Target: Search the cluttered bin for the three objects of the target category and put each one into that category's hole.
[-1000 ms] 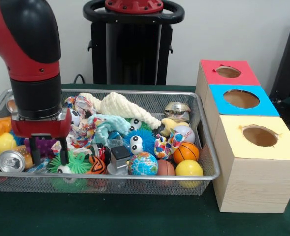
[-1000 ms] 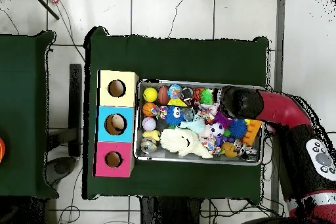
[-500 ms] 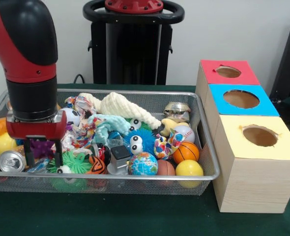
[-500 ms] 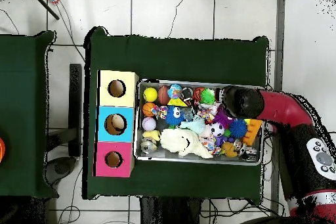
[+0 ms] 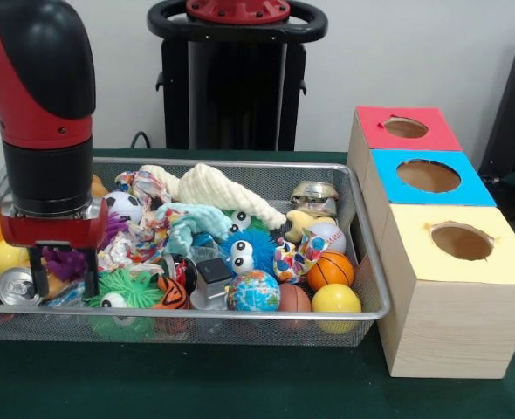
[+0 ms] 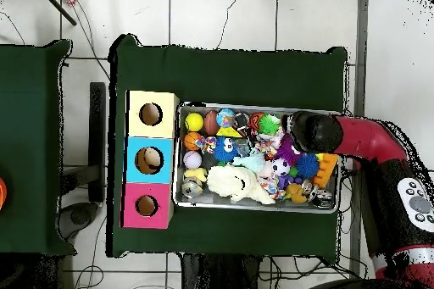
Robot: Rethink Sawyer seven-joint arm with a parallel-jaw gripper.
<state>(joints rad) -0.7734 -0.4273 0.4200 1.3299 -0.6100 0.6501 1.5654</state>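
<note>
The bin [image 5: 240, 163] is a silver wire-mesh basket full of toys on the green table; it also shows in the overhead view [image 6: 254, 106]. My gripper [image 5: 64, 281] hangs over the bin's left end, low among the toys. Its two fingers stand apart, one on each side of a purple spiky toy [image 5: 64, 262]. A silver can [image 5: 11, 286] lies just left of it and a green spiky toy [image 5: 131, 286] just right. In the overhead view the arm's head [image 6: 303, 131] hides the fingers. Three boxes with round holes stand beside the bin: red [image 5: 373, 131], blue [image 5: 388, 179], yellow [image 5: 415, 253].
Balls lie at the bin's right end: globe ball [image 5: 252, 291], basketball [image 5: 331, 270], yellow ball [image 5: 336, 299], baseball [image 5: 327, 234]. A white plush shell [image 5: 227, 196] and a blue fuzzy toy with eyes [image 5: 249, 249] fill the middle. A black stand [image 5: 236, 78] rises behind the bin.
My gripper has moved slightly left along the bin, still around the purple spiky toy. The fingers stay apart.
</note>
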